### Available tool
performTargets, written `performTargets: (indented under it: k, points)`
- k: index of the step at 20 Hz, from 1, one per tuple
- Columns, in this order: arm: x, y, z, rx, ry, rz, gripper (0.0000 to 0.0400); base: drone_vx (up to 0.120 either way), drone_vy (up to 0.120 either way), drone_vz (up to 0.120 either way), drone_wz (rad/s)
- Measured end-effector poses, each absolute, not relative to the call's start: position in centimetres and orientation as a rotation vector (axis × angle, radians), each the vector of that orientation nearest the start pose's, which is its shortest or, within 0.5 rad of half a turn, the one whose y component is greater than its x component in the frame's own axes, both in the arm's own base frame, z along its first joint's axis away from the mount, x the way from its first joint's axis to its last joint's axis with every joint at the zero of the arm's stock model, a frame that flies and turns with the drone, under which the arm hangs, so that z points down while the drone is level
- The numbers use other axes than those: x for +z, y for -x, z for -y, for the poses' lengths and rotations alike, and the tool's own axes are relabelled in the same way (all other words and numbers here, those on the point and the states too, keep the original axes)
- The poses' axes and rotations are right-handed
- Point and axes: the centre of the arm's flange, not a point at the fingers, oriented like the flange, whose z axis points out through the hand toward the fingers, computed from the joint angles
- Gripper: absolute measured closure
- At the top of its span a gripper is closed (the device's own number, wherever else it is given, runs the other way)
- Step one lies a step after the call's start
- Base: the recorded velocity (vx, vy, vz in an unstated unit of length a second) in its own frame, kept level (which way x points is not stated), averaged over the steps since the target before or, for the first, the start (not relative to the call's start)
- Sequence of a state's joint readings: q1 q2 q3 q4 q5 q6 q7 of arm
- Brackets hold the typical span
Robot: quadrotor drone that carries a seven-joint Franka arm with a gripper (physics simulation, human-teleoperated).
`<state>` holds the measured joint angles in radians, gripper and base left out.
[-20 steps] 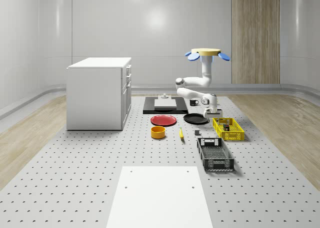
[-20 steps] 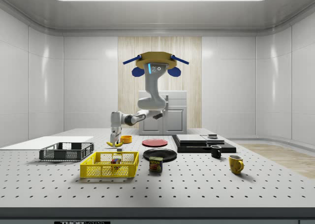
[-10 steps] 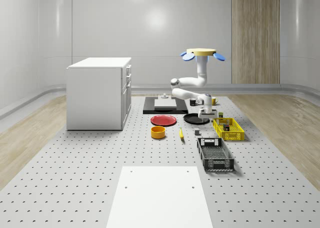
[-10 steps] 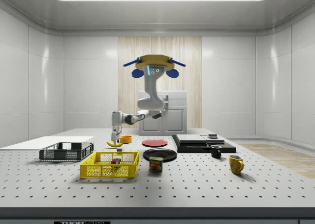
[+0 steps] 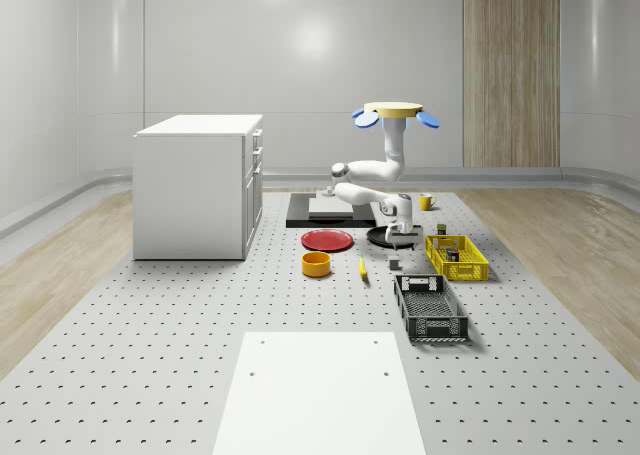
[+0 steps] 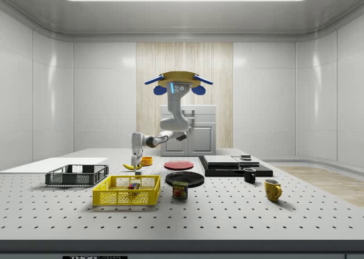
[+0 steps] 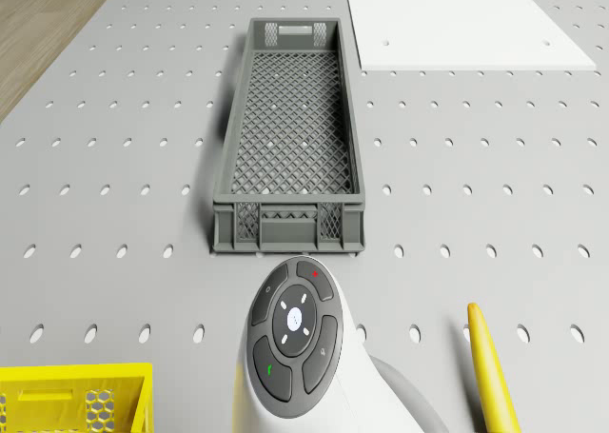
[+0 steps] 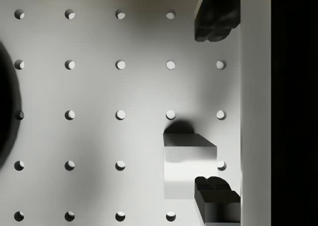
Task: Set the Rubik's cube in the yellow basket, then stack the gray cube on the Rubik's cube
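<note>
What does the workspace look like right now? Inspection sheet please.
Surface: perforated table, with a white sheet at the near end.
Job's things: Rubik's cube is in the yellow basket; gray cube is on the table, outside the basket.
Clutter: gray crate, banana, spam can, red plate, black plate.
Grippers: gripper is open and low over the table, with the gray cube beneath it near one finger; drone hovers above the table.
Cables: nothing seen.
Surroundings: white cabinet, wood wall panel.

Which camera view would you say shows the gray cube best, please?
The wrist view: the gray cube sits large below the gripper, on the table. The whole-scene view gives a small speck beside the yellow basket.
</note>
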<state>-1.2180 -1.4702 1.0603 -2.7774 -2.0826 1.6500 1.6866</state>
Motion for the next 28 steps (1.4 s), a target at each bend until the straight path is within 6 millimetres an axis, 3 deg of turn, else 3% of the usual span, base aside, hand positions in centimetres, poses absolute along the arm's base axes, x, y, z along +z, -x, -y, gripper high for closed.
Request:
performTargets:
  k: [8,14,28]
  points:
    - [58.3,-30.7,0.6,0.786,0.0,0.002,0.0,0.0,-0.12,-0.02,0.0]
    - [58.3,-30.7,0.6,0.786,0.0,0.002,0.0,0.0,0.0,-0.093,0.0]
    - [60.5,-30.7,0.1,0.786,0.0,0.002,0.0,0.0,0.0,0.0,0.0]
